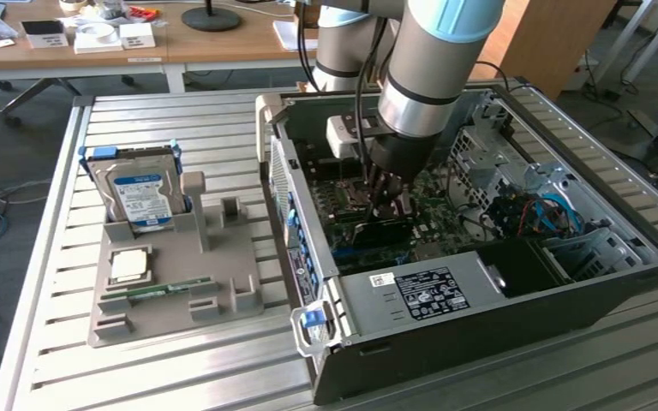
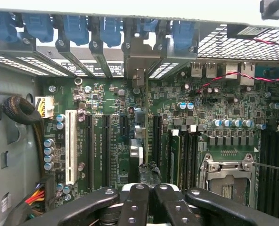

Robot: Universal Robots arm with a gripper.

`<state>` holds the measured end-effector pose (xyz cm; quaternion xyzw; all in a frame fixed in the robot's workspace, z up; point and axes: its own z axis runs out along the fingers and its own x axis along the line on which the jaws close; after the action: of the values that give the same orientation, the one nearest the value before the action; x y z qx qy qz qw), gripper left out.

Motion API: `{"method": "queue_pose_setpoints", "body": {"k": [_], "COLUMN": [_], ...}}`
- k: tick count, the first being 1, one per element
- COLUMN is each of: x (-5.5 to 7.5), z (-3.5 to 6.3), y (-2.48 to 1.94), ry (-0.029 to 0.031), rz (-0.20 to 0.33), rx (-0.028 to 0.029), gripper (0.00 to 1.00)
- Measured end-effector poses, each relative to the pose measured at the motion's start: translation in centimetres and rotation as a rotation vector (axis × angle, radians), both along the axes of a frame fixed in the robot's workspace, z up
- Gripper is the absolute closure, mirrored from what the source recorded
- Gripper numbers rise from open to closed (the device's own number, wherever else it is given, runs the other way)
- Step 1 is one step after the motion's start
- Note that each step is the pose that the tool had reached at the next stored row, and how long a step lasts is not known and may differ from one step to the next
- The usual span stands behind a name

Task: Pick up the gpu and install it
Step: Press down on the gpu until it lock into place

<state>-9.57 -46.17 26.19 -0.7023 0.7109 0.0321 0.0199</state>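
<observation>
Glossy black plastic gripper [image 2: 146, 207] above a green matt motherboard [image 2: 111, 136]; perforated bare-metal case [image 1: 603, 248], seemingly ribbed aluminium table [image 1: 192, 377].

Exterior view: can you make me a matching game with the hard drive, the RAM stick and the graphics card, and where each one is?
1 blue-labelled silver hard drive
2 thin green RAM stick
3 flat dark graphics card

A inside the black computer case
B standing upright in the grey holder
C lying flat on the grey holder

Pairs: 1-B, 2-C, 3-A
</observation>
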Motion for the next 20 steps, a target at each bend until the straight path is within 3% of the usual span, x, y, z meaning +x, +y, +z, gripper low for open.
{"method": "queue_pose_setpoints", "body": {"k": [20], "x": [-0.03], "z": [-0.13], "y": [0.00], "ry": [-0.0006], "rz": [0.000], "rx": [-0.0002], "gripper": [0.89]}}
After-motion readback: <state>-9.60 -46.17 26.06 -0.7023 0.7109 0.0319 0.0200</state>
